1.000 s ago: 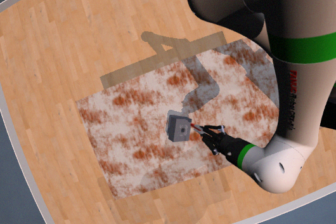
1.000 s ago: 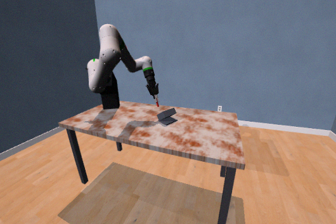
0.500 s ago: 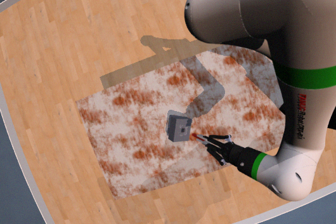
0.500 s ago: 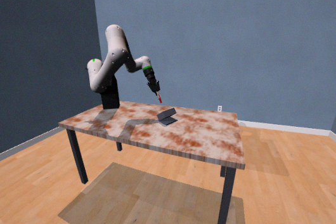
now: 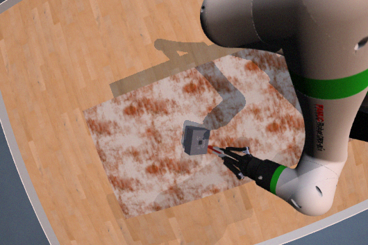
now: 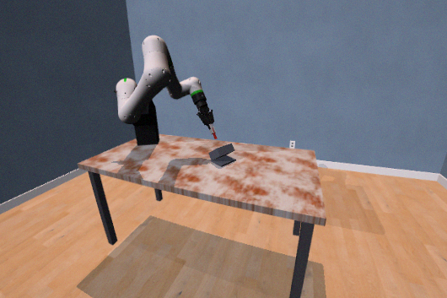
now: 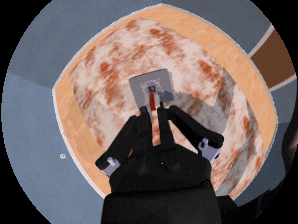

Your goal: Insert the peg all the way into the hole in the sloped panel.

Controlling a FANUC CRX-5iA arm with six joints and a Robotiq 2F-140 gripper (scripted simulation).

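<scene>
The gripper (image 5: 216, 150) (image 6: 212, 127) (image 7: 153, 108) is shut on a red peg (image 5: 210, 148) (image 6: 214, 135) (image 7: 152, 101), which sticks out past the fingertips. The grey sloped panel (image 5: 195, 149) (image 6: 222, 152) (image 7: 139, 90) stands tilted over its base on the table. Its small dark square hole (image 5: 200, 142) (image 7: 152, 89) is near the middle of the face. In the exterior view the peg's tip is above the panel with a gap between them. In the wrist view the tip appears just below the hole; the exact distance cannot be told.
The panel's flat base plate (image 6: 224, 160) rests on the rust-and-white table (image 5: 139, 142) (image 6: 270, 173) (image 7: 110, 50). The arm reaches over the table from its black pedestal (image 6: 147, 131). The arm's shadow falls beside the panel.
</scene>
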